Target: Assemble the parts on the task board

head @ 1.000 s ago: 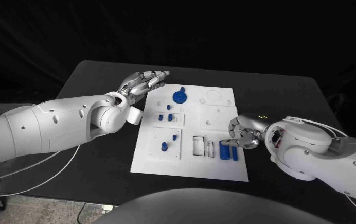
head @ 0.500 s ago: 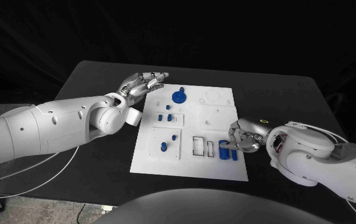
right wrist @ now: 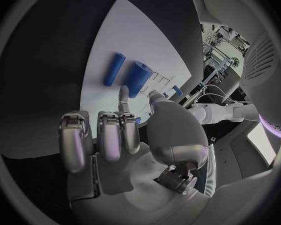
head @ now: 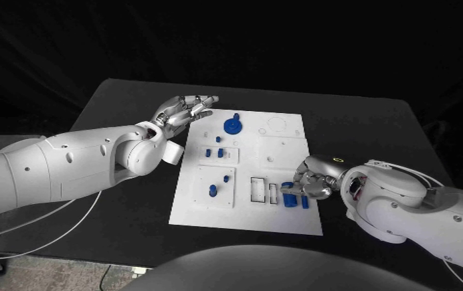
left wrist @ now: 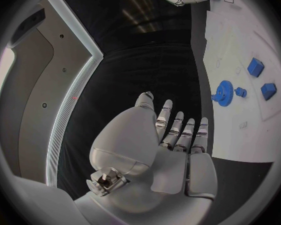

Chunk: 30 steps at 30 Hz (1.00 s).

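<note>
The two blue cylinders (head: 296, 195) lie side by side near the corner of the white board (head: 249, 170) closest to the right arm. Over the past second the right hand (head: 310, 181) has hovered with its curled fingers just over them, holding nothing yet; a pickup looks near. At the board's far corner on the other side, the left hand (head: 183, 110) stays put, fingers loosely spread and empty, beside the blue gear (head: 233, 126).

The flat black table (head: 366, 130) stands before a black backdrop (head: 251, 23) — a white cable (head: 48, 227) hangs beside it.
</note>
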Each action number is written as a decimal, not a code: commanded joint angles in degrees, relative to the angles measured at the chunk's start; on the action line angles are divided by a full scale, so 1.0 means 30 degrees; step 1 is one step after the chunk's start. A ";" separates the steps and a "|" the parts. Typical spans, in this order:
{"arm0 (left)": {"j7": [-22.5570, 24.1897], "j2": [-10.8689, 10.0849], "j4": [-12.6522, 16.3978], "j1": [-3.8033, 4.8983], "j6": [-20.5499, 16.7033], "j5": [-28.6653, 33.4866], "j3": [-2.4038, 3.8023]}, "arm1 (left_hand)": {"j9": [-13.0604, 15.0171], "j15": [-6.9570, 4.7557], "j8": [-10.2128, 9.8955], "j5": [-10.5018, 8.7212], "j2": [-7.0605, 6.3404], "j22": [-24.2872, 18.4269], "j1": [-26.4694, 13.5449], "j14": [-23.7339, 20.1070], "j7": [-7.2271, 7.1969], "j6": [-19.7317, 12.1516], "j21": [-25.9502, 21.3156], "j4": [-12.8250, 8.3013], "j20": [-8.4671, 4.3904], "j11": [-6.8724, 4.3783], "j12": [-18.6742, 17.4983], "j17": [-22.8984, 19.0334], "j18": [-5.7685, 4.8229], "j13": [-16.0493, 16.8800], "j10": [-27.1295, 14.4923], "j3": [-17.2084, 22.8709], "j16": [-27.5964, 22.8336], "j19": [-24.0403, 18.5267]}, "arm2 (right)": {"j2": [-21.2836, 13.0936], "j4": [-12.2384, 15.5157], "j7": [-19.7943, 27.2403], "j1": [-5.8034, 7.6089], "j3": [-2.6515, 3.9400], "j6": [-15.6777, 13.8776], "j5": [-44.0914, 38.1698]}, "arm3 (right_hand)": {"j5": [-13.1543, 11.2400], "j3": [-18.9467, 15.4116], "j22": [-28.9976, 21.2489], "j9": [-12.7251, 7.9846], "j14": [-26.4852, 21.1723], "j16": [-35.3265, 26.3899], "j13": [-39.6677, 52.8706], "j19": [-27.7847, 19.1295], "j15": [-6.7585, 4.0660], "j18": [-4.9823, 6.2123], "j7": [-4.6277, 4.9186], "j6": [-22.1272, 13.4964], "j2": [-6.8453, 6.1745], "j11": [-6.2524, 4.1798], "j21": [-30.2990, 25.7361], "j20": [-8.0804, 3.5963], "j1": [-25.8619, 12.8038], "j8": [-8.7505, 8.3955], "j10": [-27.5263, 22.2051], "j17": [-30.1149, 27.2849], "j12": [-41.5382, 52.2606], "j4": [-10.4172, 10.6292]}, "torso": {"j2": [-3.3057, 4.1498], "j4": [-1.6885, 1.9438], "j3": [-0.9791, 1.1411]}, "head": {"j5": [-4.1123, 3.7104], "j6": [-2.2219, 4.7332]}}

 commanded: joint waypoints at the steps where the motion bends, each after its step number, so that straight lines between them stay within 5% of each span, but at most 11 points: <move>1: 0.0048 0.0013 0.0029 -0.0005 0.0430 0.0047 0.0014 | 0.0016 -0.0007 0.0067 0.0117 0.0000 -0.0029 0.0131 0.0159 0.0288 0.0145 0.0074 0.0013 -0.0030 0.0105 0.0064 0.0014 -0.0039 0.0017 0.0074 0.0147 0.0048 0.0109 | 0.0070 -0.0020 -0.0764 -0.0046 -0.0006 0.0657 -0.0455 | -0.0186 -0.0035 0.5032 -0.0415 0.1864 -0.0090 0.5027 0.2028 0.0096 -0.0265 -0.0023 0.0407 -0.0041 0.0125 0.0083 0.0106 -0.0243 -0.0320 0.2002 0.4171 0.0072 0.0048 | 0.0010 0.0014 0.0000 | 0.0002 0.0000; 12: -0.0062 0.0016 0.0017 -0.0009 0.0529 0.0047 0.0014 | 0.0018 -0.0002 0.0081 0.0114 -0.0003 -0.0027 0.0134 0.0198 0.0300 0.0163 0.0075 0.0013 -0.0030 0.0121 0.0114 0.0022 -0.0030 0.0021 0.0111 0.0145 0.0088 0.0117 | 0.0434 -0.0077 -0.1673 -0.0123 -0.0006 0.1805 -0.1040 | -0.0186 0.0052 0.5032 -0.0900 0.1819 -0.0198 0.5027 0.2028 -0.0012 -0.0265 -0.0209 0.1496 -0.0354 -0.0028 0.0083 0.0039 -0.0100 -0.0593 0.2002 0.3951 0.0072 -0.0012 | 0.0001 -0.0002 0.0007 | -0.0034 0.0000; 30: -0.0276 0.0050 -0.0002 -0.0029 0.0672 0.0029 0.0014 | 0.0011 0.0052 0.0110 0.0137 -0.0027 -0.0025 0.0184 0.0274 0.0337 0.0134 0.0076 -0.0011 -0.0032 0.0188 0.0136 0.0031 0.0023 0.0015 0.0167 0.0152 0.0158 0.0144 | 0.1500 -0.0683 -0.1675 -0.0289 -0.0006 0.1855 -0.0985 | 0.0107 0.0306 0.5032 -0.0874 0.1791 -0.0268 0.5027 0.2028 -0.0082 -0.0265 -0.0273 0.1710 -0.0288 -0.0098 0.0083 -0.0036 0.0522 -0.0722 0.2002 0.3814 0.0072 -0.0170 | -0.0013 0.0012 0.0000 | -0.0091 0.0000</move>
